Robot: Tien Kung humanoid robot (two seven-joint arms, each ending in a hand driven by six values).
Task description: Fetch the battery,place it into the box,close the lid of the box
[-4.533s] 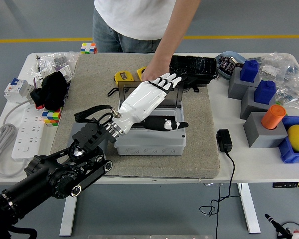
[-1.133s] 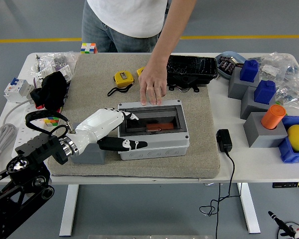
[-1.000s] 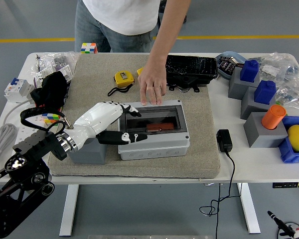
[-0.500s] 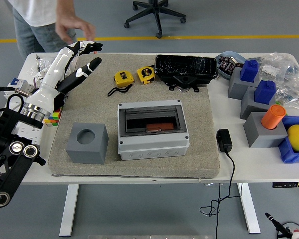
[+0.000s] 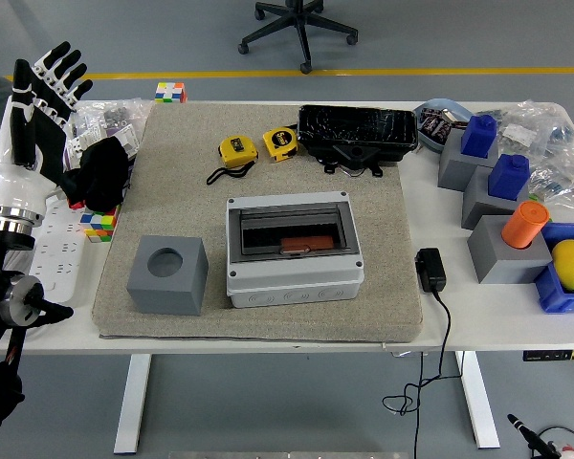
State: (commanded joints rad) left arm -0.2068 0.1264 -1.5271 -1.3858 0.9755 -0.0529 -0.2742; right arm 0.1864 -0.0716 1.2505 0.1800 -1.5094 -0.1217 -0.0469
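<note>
Head view: no writing can be read on any object. The box sits on the beige mat, its lid shut, with the battery inside behind the window. Since the earlier frame the person has gone, and the left hand is raised further left, fingers spread, holding nothing.

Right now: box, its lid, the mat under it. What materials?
Box: looks like grey moulded plastic, matte, with rounded corners. Lid: dark tinted, see-through plastic, since a reddish item shows through it. Mat: beige, fuzzy surface, probably felt or low-pile carpet.
</note>
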